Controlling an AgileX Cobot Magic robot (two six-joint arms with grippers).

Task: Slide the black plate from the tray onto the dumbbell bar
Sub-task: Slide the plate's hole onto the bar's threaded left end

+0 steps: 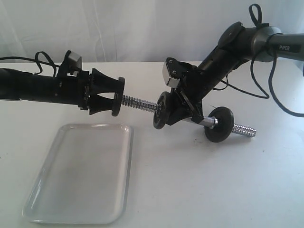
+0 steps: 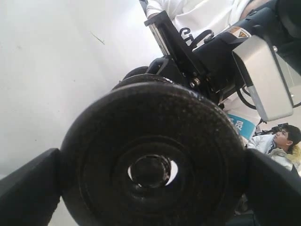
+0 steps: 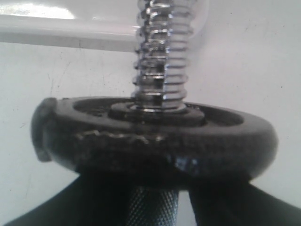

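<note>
Where the dumbbell bar (image 1: 140, 103) ends, left fingers (image 2: 28, 188) grip the black plate (image 2: 155, 136).

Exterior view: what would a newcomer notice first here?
The dumbbell bar runs across mid-frame, gripped by the right hand between two black discs. At its left tip, the left hand holds the black plate, hole lined up with the threaded end.
</note>
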